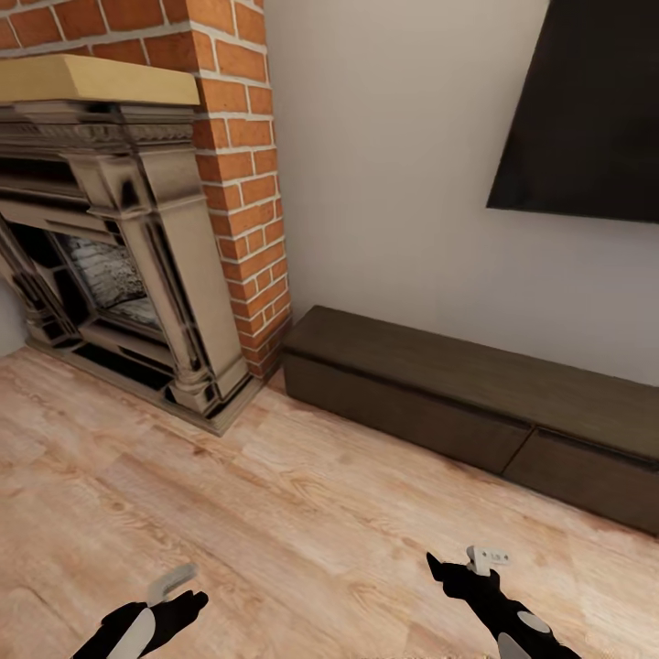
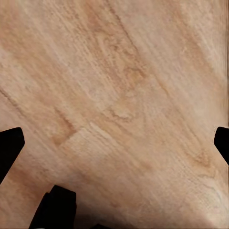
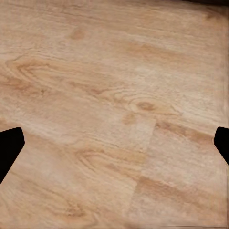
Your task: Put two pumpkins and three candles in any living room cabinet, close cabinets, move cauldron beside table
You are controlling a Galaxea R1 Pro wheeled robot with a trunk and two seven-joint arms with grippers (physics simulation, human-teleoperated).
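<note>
Left tool: low at the near edge of the head view, over bare floor; its wrist view has a dark fingertip at each side edge with plank between them, so it is spread wide and holds nothing
Right tool: also low and near, over the floor, well apart from the left one; its fingertips sit at opposite edges of the wrist view, released, gripping nothing
Floor: pale wood planks with strong grain, running from the arms to the wall
Cabinet: long, low, dark brown, standing against the wall beyond the right arm; both plain fronts sit flush, shut
Fireplace: ornate grey-beige surround, far left, under a light wooden mantel
Brick column: red, between fireplace and cabinet
Wall: plain pale, carrying a black screen above the cabinet
</note>
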